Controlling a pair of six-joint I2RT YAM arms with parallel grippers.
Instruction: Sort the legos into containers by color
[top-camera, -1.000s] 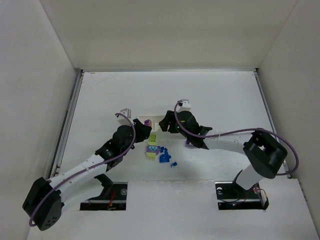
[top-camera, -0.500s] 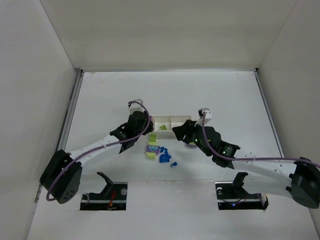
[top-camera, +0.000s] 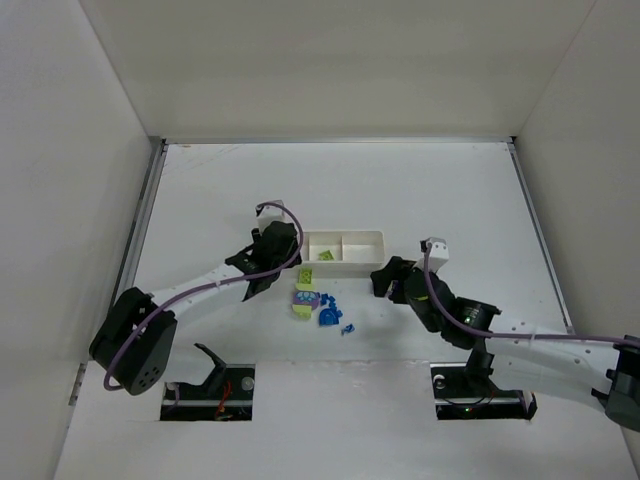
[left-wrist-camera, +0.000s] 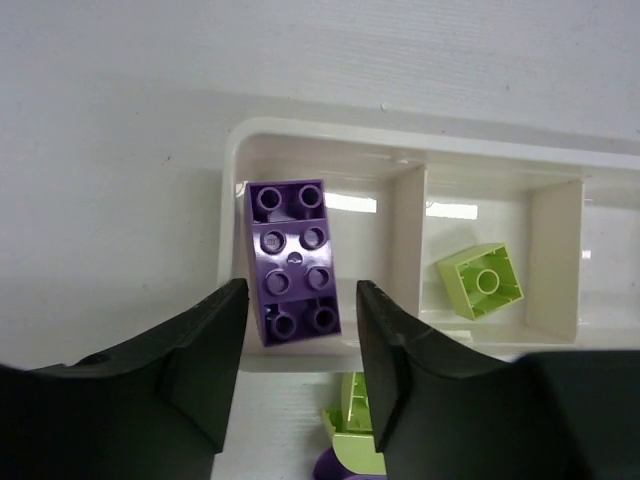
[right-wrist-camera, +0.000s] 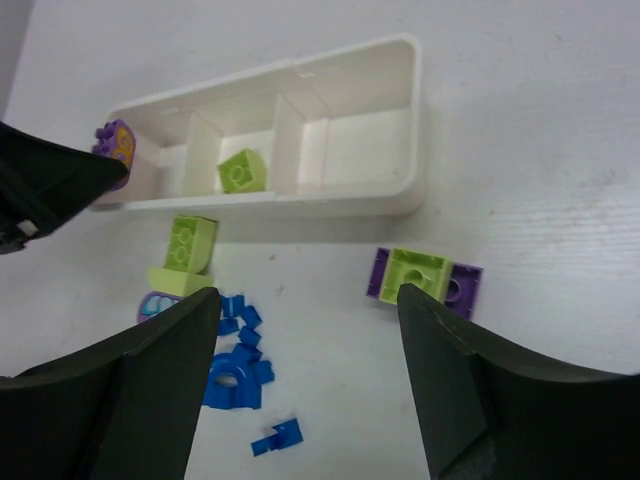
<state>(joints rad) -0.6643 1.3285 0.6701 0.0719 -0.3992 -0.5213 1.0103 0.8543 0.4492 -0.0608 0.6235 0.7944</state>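
Legos of tiny plastic are partly sorted. A purple two-by-four brick (left-wrist-camera: 292, 258) lies studs-up and slightly askew in the left end compartment of the long, low white plastic tray (right-wrist-camera: 340, 204), its near end reaching the tray's near wall. A small lime yellow-green brick (left-wrist-camera: 480, 281) sits tilted in the middle compartment, with a thin divider between the two.

The left gripper (left-wrist-camera: 300, 300) hovers right over the purple brick. Its black fingers (left-wrist-camera: 205, 350) are parted, and a gap shows on each side of the brick, so the brick is released and nothing is grasped.

More pieces lie loose on the white table (top-camera: 450, 190) just in front of the tray. A lime studded brick (right-wrist-camera: 190, 243) lies against a flatter lime piece (right-wrist-camera: 178, 281), and beside them is a purple-and-pale piece (right-wrist-camera: 155, 305), partly hidden behind a finger. A cluster of blue pieces (right-wrist-camera: 235, 372) lies near these, and one small blue piece (right-wrist-camera: 278, 437) lies apart, nearer the arms.

The right gripper (right-wrist-camera: 305, 300) hangs low over the table in front of the tray's right end, its dark fingers (right-wrist-camera: 470, 400) spread wide and grasping nothing. A joined purple and lime piece (right-wrist-camera: 425, 278) lies on the table just past one fingertip, near the tray's right corner and apart from the main scatter.
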